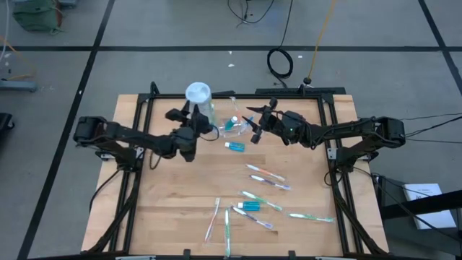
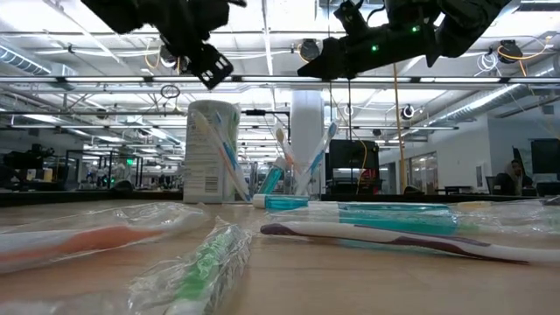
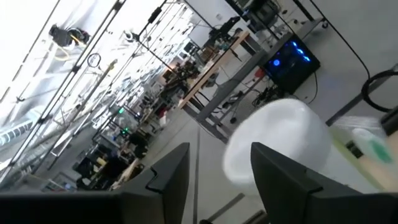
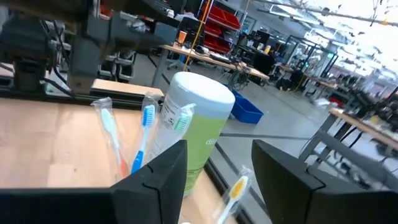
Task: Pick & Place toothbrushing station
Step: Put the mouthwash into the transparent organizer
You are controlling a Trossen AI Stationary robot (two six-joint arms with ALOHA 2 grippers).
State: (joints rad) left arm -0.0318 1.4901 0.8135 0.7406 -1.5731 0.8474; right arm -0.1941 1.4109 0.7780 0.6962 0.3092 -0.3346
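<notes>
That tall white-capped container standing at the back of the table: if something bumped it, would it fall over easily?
Probably fairly easily. The white-capped container stands upright, taller than it is wide, so a push near its cap would likely tip it. It looks round, so once down it might roll. Toothbrushes stand in a separate clear holder beside it.

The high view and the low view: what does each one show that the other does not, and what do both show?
Only the high view shows the whole wooden table with its black frame, the grey floor around it, and both arms from base to tip.

Only the low view shows the room behind the table, with its ceiling lights, and a wrapped toothbrush lying very close to the camera.

Both show the white-lidded container at the table's far side, the left tool, the right tool, and toothbrushes lying on the table.
</notes>
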